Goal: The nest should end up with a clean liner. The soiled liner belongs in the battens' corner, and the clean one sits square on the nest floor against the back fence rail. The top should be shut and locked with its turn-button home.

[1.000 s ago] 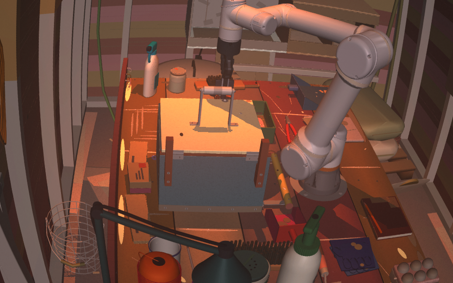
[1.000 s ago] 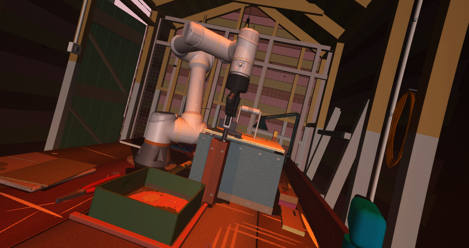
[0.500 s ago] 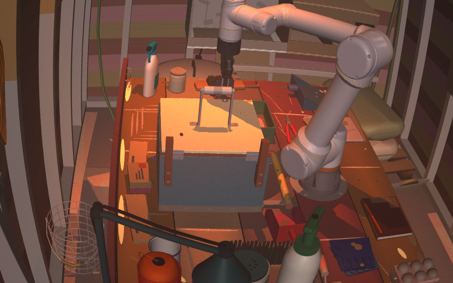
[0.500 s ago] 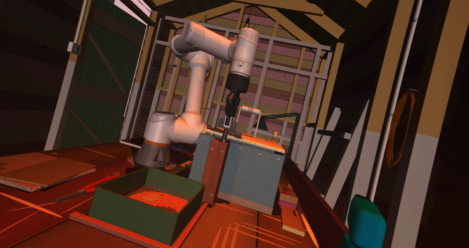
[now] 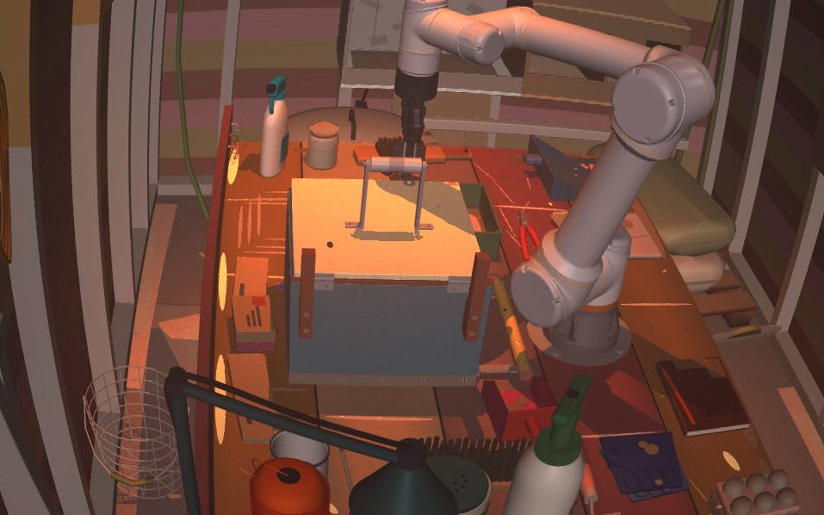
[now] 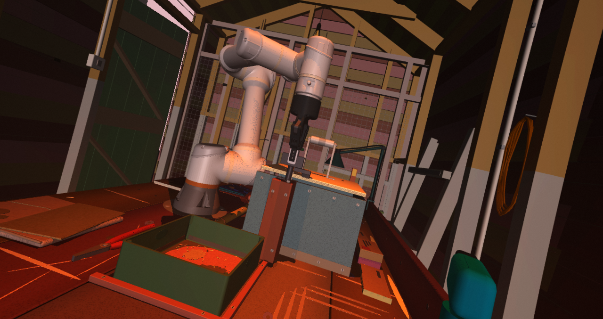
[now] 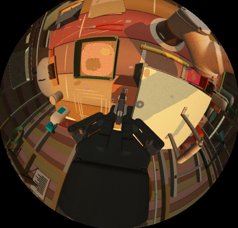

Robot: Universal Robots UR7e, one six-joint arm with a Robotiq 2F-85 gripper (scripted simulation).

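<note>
The turn-button (image 7: 122,98) (image 6: 290,169), a small dark bar on top of the red post at the back of the nest box, is held in my closed gripper (image 7: 120,107) (image 6: 292,159) (image 5: 411,150). The grey nest box (image 5: 384,320) (image 6: 310,216) has its pale lid (image 5: 384,227) (image 7: 168,103) lying flat and shut, with a tall bail handle (image 5: 392,165) standing on it. Beside the box, the green tray with the stained, soiled liner (image 6: 202,256) (image 7: 96,57) sits inside the red battens' corner (image 6: 168,300). What lies inside the box is hidden.
The red post (image 6: 276,220) rises under my fingers at the box's back wall. A spray bottle (image 5: 274,131), a jar (image 5: 323,146) and a brush (image 7: 52,70) stand along the far end of the bench. Red pliers (image 5: 527,234) lie near the arm's base (image 5: 584,333).
</note>
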